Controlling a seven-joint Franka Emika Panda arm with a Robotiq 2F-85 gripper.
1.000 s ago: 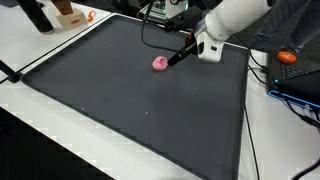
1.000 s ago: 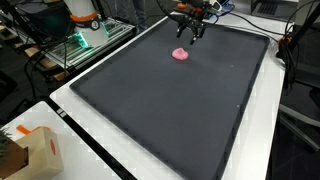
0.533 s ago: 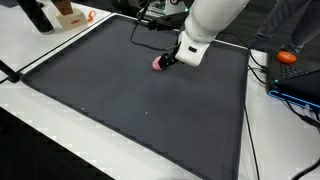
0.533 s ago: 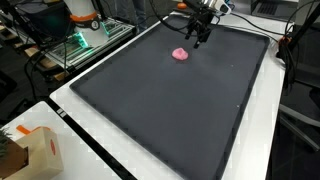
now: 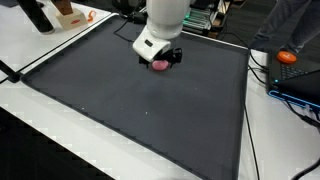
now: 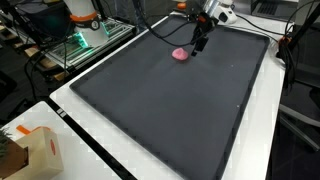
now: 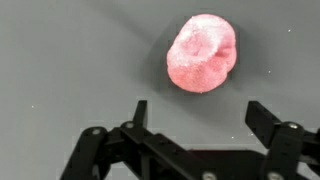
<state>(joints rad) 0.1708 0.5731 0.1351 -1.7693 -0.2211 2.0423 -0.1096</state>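
Observation:
A small pink lump (image 7: 202,53) lies on the dark grey mat (image 7: 60,60). In the wrist view it sits just ahead of my gripper (image 7: 200,113), whose two black fingers stand wide apart with nothing between them. The pink lump (image 5: 160,65) shows partly behind the white arm in an exterior view, with the gripper (image 5: 171,57) just beside it. From the opposite side the gripper (image 6: 200,42) hangs just beside the pink lump (image 6: 180,54), not touching it.
The dark mat (image 5: 120,100) covers most of a white table (image 5: 30,120). A cardboard box (image 6: 35,150) stands at a near corner. Cables (image 5: 265,75), an orange object (image 5: 288,57) and lab equipment (image 6: 85,25) lie around the mat's edges.
The arm has swung across the far end of the mat and the gripper has come beside the pink lump. The lump has stayed where it was. The fingers stayed apart.

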